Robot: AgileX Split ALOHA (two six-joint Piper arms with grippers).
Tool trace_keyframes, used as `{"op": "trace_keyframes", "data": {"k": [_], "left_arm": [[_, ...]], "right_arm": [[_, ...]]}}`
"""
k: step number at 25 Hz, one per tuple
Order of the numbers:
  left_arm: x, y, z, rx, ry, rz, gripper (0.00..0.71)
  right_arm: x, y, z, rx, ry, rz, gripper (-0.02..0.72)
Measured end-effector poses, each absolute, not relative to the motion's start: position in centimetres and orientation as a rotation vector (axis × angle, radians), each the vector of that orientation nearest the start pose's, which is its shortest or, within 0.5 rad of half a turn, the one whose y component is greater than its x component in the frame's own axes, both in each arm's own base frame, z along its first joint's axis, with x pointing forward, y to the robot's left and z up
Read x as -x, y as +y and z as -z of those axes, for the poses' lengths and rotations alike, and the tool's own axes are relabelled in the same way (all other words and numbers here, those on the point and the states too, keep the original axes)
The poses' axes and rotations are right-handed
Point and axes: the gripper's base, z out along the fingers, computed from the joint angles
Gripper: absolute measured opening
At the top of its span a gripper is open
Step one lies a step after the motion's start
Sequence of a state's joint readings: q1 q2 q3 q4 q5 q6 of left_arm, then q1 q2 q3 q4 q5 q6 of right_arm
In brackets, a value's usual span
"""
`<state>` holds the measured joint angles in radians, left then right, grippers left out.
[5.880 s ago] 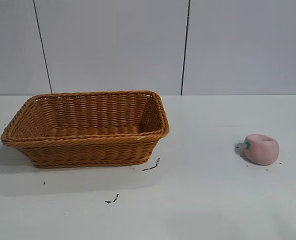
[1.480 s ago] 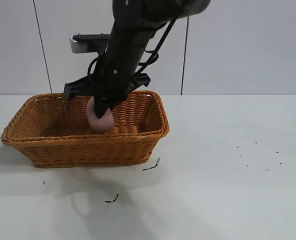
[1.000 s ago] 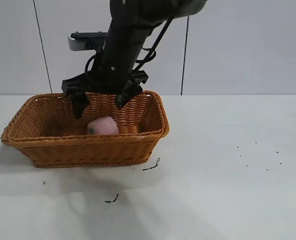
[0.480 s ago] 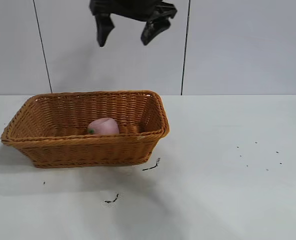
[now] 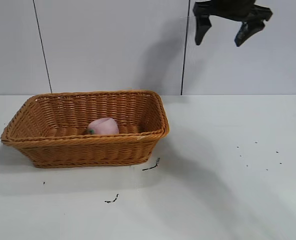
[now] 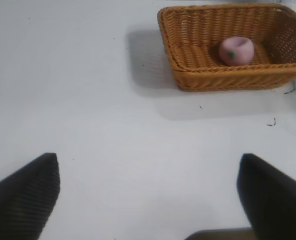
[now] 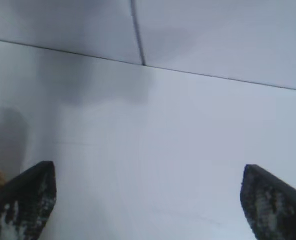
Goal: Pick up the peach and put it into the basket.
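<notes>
The task looks finished: the peach (image 5: 103, 126) lies inside the basket (image 5: 83, 150), resting on its floor near the middle, with nothing holding it. The right gripper (image 5: 230, 27) hangs high in the air, fingers spread wide and empty, with peach and basket well below it and off to one side. The left gripper (image 6: 148, 195), also wide open and empty, sits well apart from the basket.
</notes>
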<state>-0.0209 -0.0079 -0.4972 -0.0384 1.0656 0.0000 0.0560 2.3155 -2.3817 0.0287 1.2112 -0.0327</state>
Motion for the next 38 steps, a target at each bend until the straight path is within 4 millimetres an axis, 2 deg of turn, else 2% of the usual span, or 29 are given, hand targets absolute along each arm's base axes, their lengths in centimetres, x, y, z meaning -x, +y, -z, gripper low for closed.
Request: {"op": "trace_keyframes", "data": {"k": [2, 5, 9, 11, 14, 18, 22, 26, 29, 33, 36, 38], "left_arm": [[0.6, -0.3, -27.6, -0.023, 2.044, 0.059, 0.693], [0.6, -0.3, -27.6, -0.023, 2.044, 0.059, 0.693], [0.6, -0.3, -27.6, -0.023, 2.044, 0.059, 0.693], [0.6, -0.3, -27.6, -0.023, 2.044, 0.059, 0.693], [0.6, -0.3, -27.6, -0.023, 2.044, 0.059, 0.693], [0.6, -0.3, -27.6, -0.023, 2.044, 0.059, 0.693], [0.6, -0.3, -27.6, -0.023, 2.044, 0.059, 0.693], [0.6, -0.3, -27.6, -0.023, 2.044, 0.059, 0.693], [0.6, -0.3, -27.6, -0.023, 2.044, 0.059, 0.693], [0.6, -0.3, -27.6, -0.023, 2.044, 0.059, 0.693], [0.6, -0.3, -27.6, -0.023, 2.044, 0.059, 0.693], [0.6, -0.3, -27.6, -0.023, 2.044, 0.059, 0.693]], "right_arm": [[-50.1, 3.0, -29.2, 0.114, 2.633, -0.038, 0.695], [-48.1, 2.8, -31.2, 0.114, 2.629, -0.030, 0.695], [-43.9, 2.6, -34.8, 0.108, 2.620, -0.029, 0.695], [-40.9, 2.4, -36.9, 0.105, 2.604, -0.029, 0.695], [-35.9, 2.1, -38.9, 0.092, 2.596, -0.033, 0.695], [-28.3, 1.7, -39.8, 0.071, 2.595, -0.039, 0.695], [-20.7, 1.3, -38.4, 0.038, 2.605, -0.048, 0.695], [-13.7, 0.9, -35.3, 0.025, 2.599, -0.052, 0.695], [-9.5, 0.6, -32.8, 0.024, 2.526, -0.055, 0.695], [-5.6, 0.4, -29.7, 0.022, 2.374, -0.061, 0.695], [-3.8, 0.3, -27.7, 0.022, 2.314, -0.058, 0.695], [-3.1, 0.2, -27.4, 0.022, 2.264, -0.056, 0.695]]}}
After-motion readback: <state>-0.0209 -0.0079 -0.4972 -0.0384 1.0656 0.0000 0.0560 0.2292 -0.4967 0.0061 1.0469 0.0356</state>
